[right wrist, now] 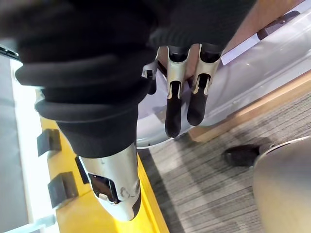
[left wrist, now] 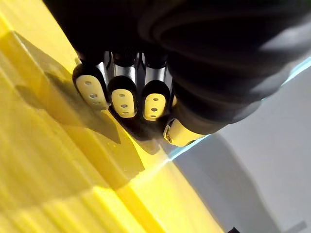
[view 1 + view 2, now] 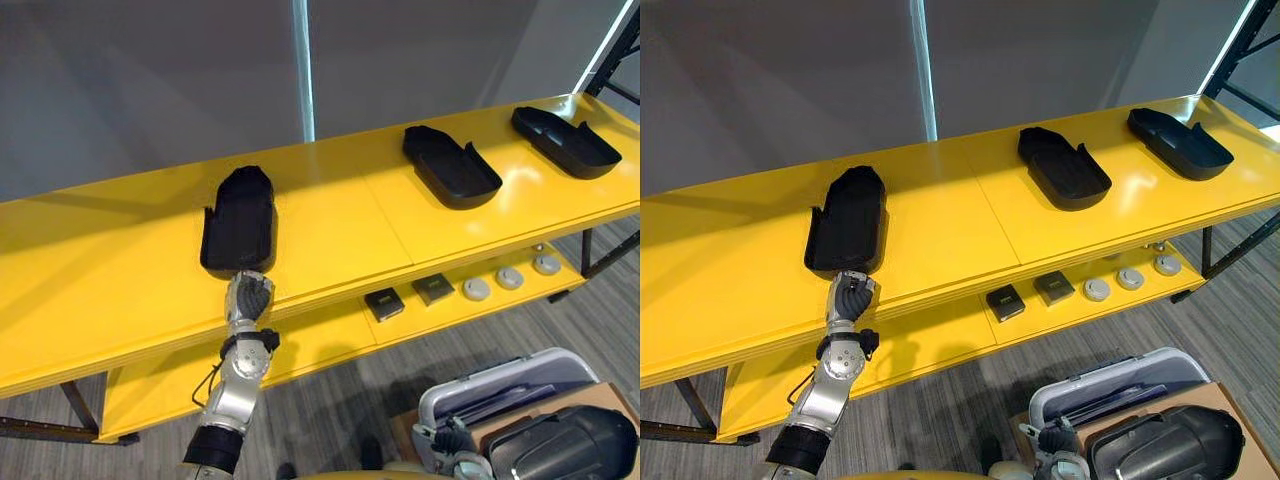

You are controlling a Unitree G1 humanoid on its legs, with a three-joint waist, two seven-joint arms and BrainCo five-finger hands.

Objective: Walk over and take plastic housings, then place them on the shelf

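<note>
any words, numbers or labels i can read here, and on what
No text can be read anywhere.
Black housings on the yellow shelf: no print shows.
Small dark squares and round discs on the lower shelf: any marking is too small to read.

Left housing (image 3: 238, 222), middle housing (image 3: 450, 165), right housing (image 3: 565, 141): black, flat on yellow shelf (image 3: 340, 230).

This looks like a workshop or factory room. A long yellow metal shelf (image 3: 100, 260) holds black plastic housings (image 3: 450, 165) in a row. Its lower board (image 3: 320, 340) carries small round white parts (image 3: 477, 289) and small black square parts (image 3: 384, 303).
</note>
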